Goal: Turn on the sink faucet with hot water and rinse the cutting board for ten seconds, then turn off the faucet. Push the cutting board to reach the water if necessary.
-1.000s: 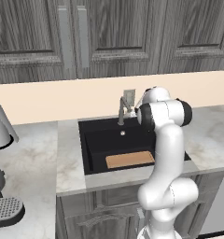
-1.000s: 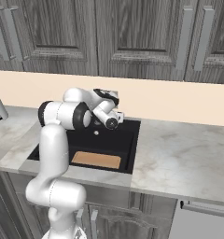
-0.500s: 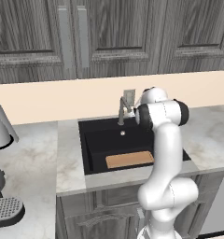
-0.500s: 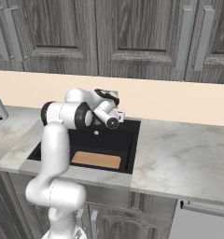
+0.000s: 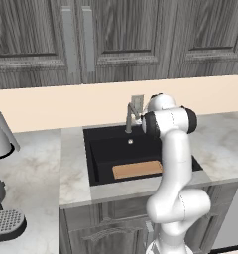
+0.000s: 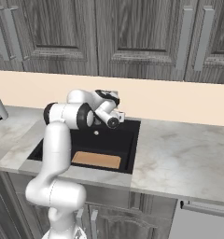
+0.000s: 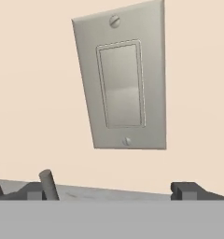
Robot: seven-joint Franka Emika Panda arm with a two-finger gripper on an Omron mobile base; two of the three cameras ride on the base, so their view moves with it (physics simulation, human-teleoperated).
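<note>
Left base view | arm barely shifted behind faucet [image 5: 129,118] | fingers [image 7: 184,190] spread apart, empty

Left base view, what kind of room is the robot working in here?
Most likely a home kitchen, rendered in simulation. A black sink with a grey faucet sits in a marble counter, dark wood cabinets hang above, and a wooden cutting board lies in the basin.
</note>
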